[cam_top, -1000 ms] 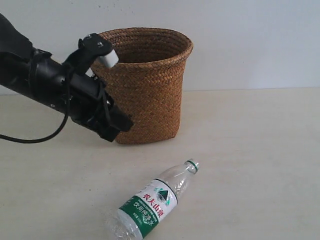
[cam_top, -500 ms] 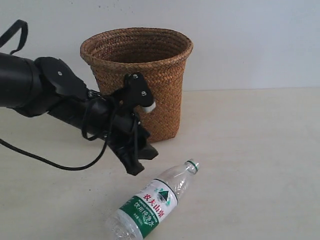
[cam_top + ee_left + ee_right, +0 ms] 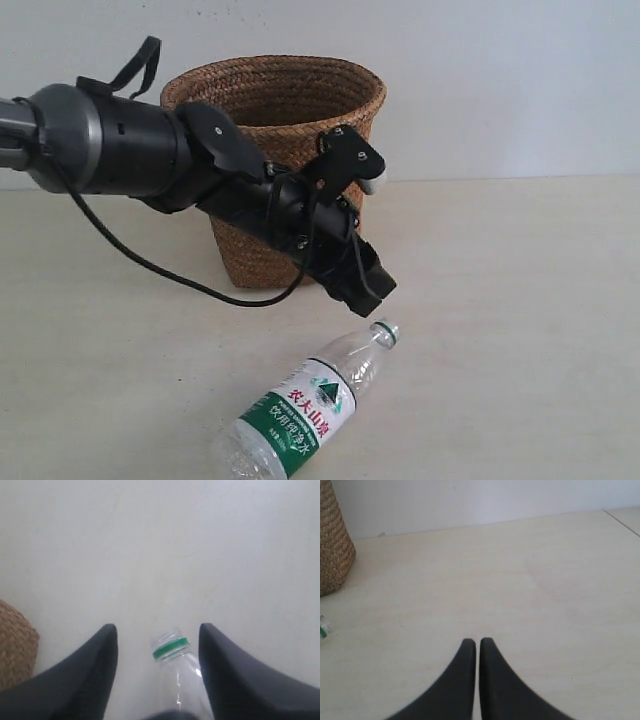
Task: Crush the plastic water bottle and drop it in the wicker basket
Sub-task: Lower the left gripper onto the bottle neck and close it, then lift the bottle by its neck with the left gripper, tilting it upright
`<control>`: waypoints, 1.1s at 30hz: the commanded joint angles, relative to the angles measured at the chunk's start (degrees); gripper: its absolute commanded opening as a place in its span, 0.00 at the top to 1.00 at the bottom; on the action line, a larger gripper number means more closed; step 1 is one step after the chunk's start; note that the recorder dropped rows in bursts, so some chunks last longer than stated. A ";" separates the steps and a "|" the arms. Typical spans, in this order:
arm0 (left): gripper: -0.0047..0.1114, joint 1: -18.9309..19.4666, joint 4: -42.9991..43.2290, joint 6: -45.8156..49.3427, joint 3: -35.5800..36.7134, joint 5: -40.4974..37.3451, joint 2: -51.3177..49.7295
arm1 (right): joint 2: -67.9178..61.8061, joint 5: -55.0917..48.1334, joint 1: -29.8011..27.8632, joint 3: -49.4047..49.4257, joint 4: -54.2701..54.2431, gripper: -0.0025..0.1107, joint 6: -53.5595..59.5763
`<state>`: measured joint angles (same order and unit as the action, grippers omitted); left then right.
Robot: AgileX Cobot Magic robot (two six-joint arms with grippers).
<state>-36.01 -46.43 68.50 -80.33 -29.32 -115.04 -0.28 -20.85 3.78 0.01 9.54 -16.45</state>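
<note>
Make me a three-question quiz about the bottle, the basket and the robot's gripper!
1. Where is the bottle?
A. lying on the table
B. inside the basket
C. standing upright

2. What colour is the ring on the bottle's neck?
A. red
B. green
C. blue

3. How is the left gripper?
A. shut
B. squeezing the basket
C. open

Answers:
1 A, it lies on its side in front of the basket.
2 B, the ring near the mouth is green.
3 C, its jaws stand apart with nothing clamped.
</note>
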 commanded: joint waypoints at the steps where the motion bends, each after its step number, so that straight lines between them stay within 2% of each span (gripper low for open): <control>1: 0.55 -0.53 3.02 -5.51 -2.23 -1.37 -3.83 | 0.28 0.03 -0.35 -0.01 0.23 0.98 0.17; 11: 0.55 -0.67 4.21 -10.49 -5.59 -4.84 -8.75 | 0.28 0.03 -0.35 -0.01 0.23 0.98 0.04; 25: 0.55 -1.29 4.20 -11.99 -5.70 -2.86 -11.38 | 0.28 0.03 -0.35 -0.01 0.23 0.98 0.04; 33: 0.55 -1.32 3.99 -13.23 -8.13 -1.90 -13.55 | 0.28 0.03 -0.35 -0.01 0.23 0.98 -0.09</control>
<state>-37.11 -42.30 56.14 -87.52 -32.26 -128.22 -0.28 -20.85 3.78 0.01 9.54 -16.45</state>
